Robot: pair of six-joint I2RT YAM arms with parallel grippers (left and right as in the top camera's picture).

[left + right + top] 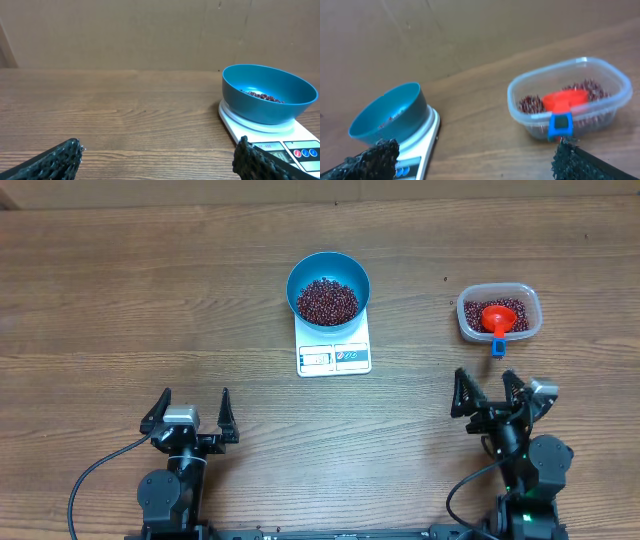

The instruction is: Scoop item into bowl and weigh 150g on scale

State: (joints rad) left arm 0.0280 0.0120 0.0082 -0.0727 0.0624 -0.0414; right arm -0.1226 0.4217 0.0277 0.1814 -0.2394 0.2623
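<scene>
The blue bowl (328, 287) stands on the white scale (334, 356) at the table's middle, with a heap of dark red-brown beans (327, 301) inside. From the left wrist view the bowl (269, 93) and scale (295, 145) sit ahead to the right; the right wrist view has the bowl (388, 116) at the left. My left gripper (190, 413) rests open near the front left, nothing between its fingers. My right gripper (490, 395) is open at the front right, just short of a clear tub (499, 312) holding more beans and a red scoop (498, 318) with a blue handle end (560, 125).
The clear tub (569, 97) sits to the right of the scale, with bare wood between them. A brown wall (150, 30) rises behind the table's far edge. Black cables (90, 480) trail from both arm bases at the front.
</scene>
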